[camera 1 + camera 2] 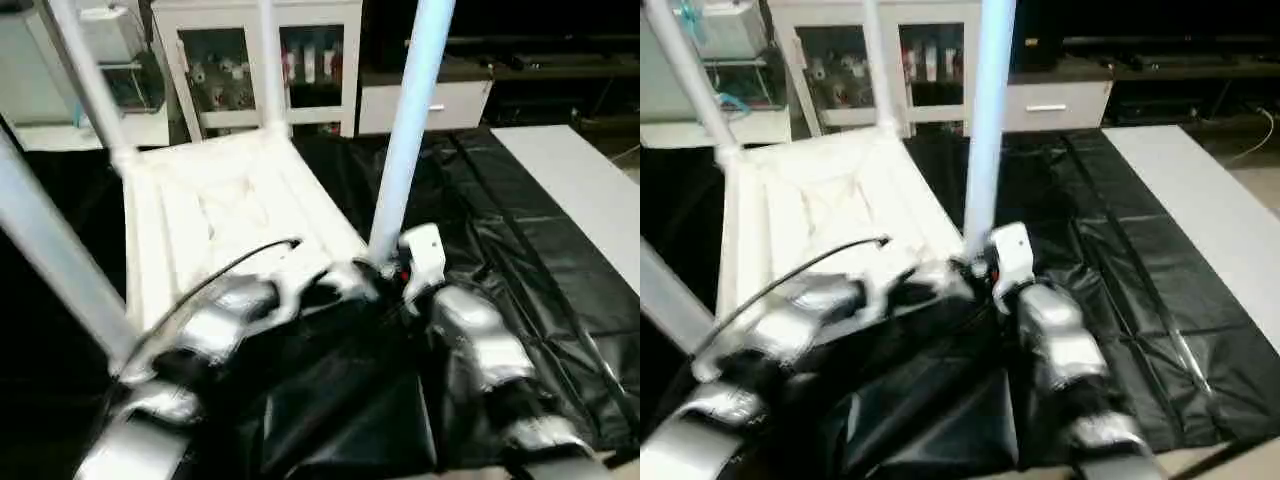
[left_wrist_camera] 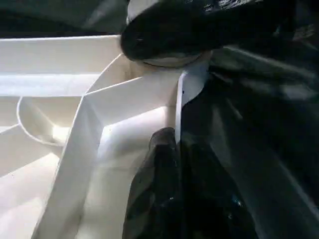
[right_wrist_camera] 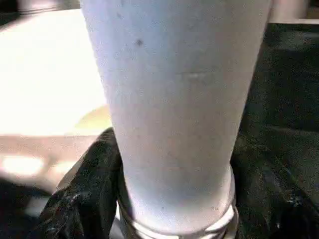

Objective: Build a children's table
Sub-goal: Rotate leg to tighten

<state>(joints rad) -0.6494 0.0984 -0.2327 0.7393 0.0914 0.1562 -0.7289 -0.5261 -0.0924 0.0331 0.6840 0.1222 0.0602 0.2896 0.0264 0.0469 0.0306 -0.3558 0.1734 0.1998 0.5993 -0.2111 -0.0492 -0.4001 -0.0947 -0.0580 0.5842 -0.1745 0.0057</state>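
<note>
i have the white plastic rectangular tabletop [image 1: 230,215] lying ribbed side up on the black-covered work table [image 1: 520,250], with long white tapered tube legs standing in its sockets. my right gripper [image 1: 385,272] is closed around the base of the near-right white tube leg [image 1: 405,140], low at its corner socket. the left gripper [image 2: 169,194] clamps the tabletop's near rim. if i push off-axis, i judge the leg could jam crooked or the tabletop could slide on the slick cover.

tabletop [image 1: 215,215] lies on the work table [image 1: 560,270], 4 legs [image 1: 408,130] standing up.
</note>
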